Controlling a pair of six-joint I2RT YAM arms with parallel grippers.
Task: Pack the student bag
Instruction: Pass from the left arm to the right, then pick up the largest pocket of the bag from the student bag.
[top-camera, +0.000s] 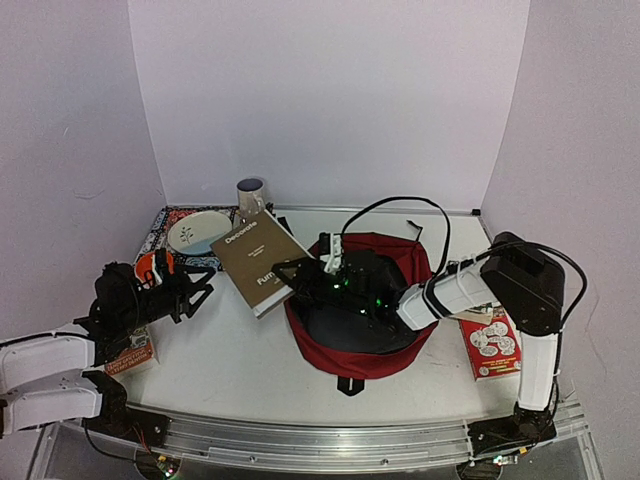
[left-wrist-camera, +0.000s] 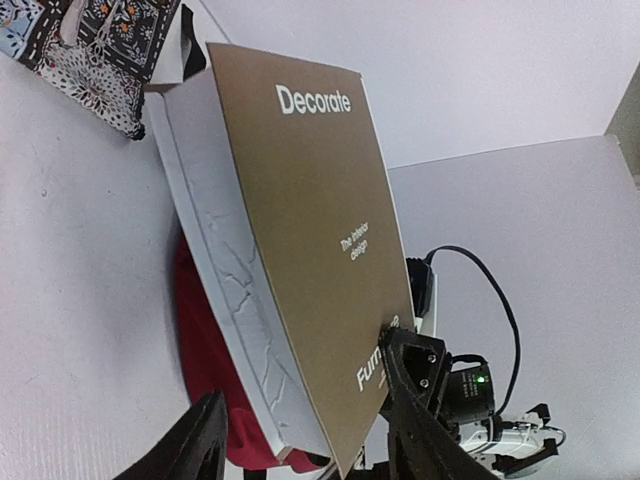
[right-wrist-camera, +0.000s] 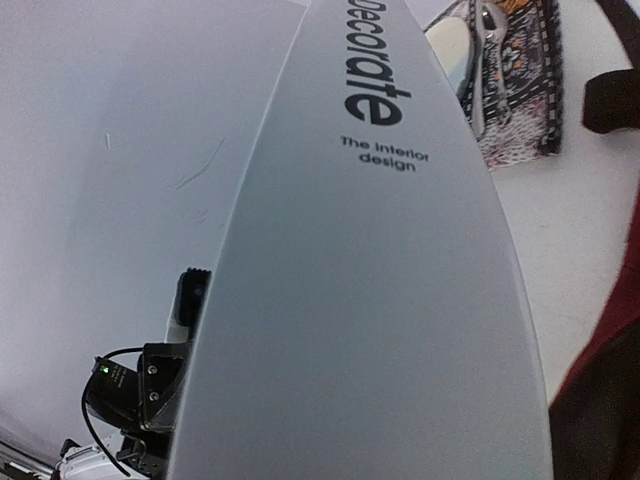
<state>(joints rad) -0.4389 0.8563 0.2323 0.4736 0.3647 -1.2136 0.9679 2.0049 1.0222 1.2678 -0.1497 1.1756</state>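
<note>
White tabletop (top-camera: 230, 370) before pale lilac walls, seen from above. Far left: left gripper (top-camera: 195, 293), jaws parted and gripping nothing, standing just clear of the book's spine edge, with a small reddish booklet (top-camera: 135, 356) under its arm. Behind it: a pale plate (top-camera: 195, 232) on a black-patterned mat (top-camera: 160, 222), with a grey cup (top-camera: 250, 190) beside them at the back wall. Centre: brown-covered book titled "Decorate" (top-camera: 255, 260), tilted off the table with its cracked white spine downward. Its near corner is clamped by the right gripper (top-camera: 297, 275). Centre right: student bag (top-camera: 400, 350), lying flat on the table with its dark mouth open beneath the right arm. Far right: a red-and-white printed booklet (top-camera: 490, 343) beside that arm's base
</note>
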